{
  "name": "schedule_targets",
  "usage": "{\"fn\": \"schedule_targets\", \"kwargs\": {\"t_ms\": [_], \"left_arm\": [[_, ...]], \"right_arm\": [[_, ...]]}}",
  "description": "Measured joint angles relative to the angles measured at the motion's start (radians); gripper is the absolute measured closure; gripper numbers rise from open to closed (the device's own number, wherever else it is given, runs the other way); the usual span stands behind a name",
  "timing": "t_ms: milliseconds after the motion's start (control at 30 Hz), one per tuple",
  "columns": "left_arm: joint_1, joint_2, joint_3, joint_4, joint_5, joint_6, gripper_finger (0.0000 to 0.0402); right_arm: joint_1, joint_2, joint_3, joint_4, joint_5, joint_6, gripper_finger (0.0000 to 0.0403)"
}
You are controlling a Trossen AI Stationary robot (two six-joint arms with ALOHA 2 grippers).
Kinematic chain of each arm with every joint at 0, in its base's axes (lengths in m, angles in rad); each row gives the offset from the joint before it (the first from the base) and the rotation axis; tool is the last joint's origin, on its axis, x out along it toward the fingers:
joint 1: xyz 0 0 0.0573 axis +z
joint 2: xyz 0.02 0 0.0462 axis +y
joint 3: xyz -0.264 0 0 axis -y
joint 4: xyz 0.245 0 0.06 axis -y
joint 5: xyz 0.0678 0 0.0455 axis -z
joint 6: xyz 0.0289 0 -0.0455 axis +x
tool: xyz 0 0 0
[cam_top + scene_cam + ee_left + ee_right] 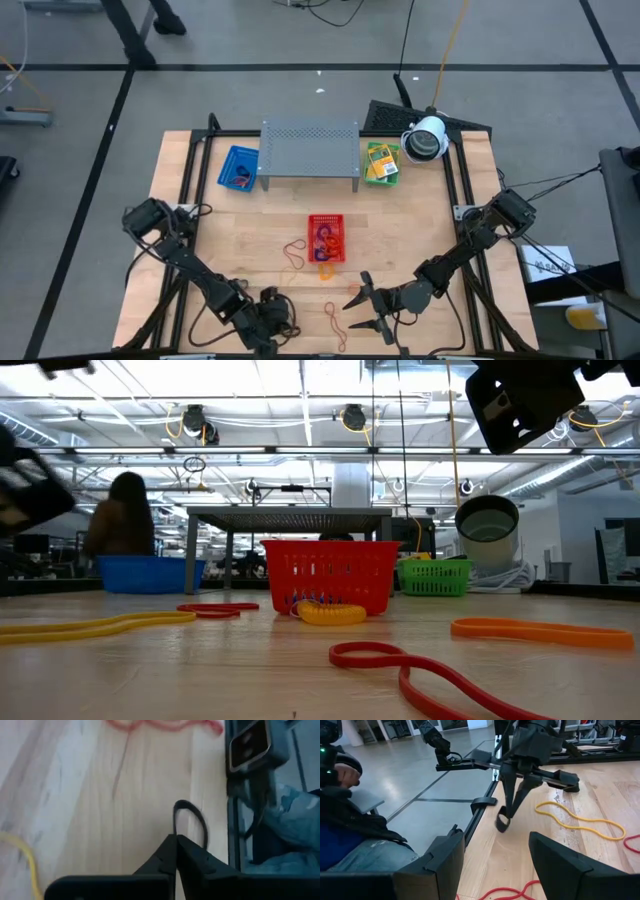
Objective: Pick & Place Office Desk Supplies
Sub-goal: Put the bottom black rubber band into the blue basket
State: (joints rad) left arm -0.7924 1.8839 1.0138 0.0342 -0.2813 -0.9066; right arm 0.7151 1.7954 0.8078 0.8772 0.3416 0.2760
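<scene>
Pinched shut in my left gripper point(176, 839) is a thin black rubber band point(192, 817), its loop just above the table's point(420, 240) near edge. My right gripper point(366, 305) waits open nearby, beside a red band point(334, 322).

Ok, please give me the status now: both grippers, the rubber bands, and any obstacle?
Left gripper shut on black rubber band, near table's front edge. Right gripper open, empty, hovering. Nothing blocking the red basket.
</scene>
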Motion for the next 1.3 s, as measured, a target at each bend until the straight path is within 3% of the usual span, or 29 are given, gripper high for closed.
{"fn": "schedule_targets", "kwargs": {"t_ms": [267,567,833,1067,1300], "left_arm": [[0.068,-0.056,0.001,0.08,0.015,0.228,0.0398],[0.228,-0.212,0.002,0.073,-0.032,0.54,0.0398],[0.354,-0.402,0.002,-0.089,-0.084,0.774,0.04],[0.344,-0.574,0.002,-0.445,-0.314,0.683,0.0399],[0.265,-0.675,0.002,-0.831,-0.58,0.378,0.04]], "right_arm": [[0.0,0.0,0.0,0.006,0.002,0.0,0.019],[-0.015,0.001,0.0,0.099,0.049,-0.074,0.019],[-0.112,-0.003,0.001,0.206,0.051,-0.215,0.019],[-0.26,-0.007,0.001,0.21,0.047,-0.267,0.019],[-0.382,-0.007,0.0,0.263,-0.124,-0.23,0.019]]}}
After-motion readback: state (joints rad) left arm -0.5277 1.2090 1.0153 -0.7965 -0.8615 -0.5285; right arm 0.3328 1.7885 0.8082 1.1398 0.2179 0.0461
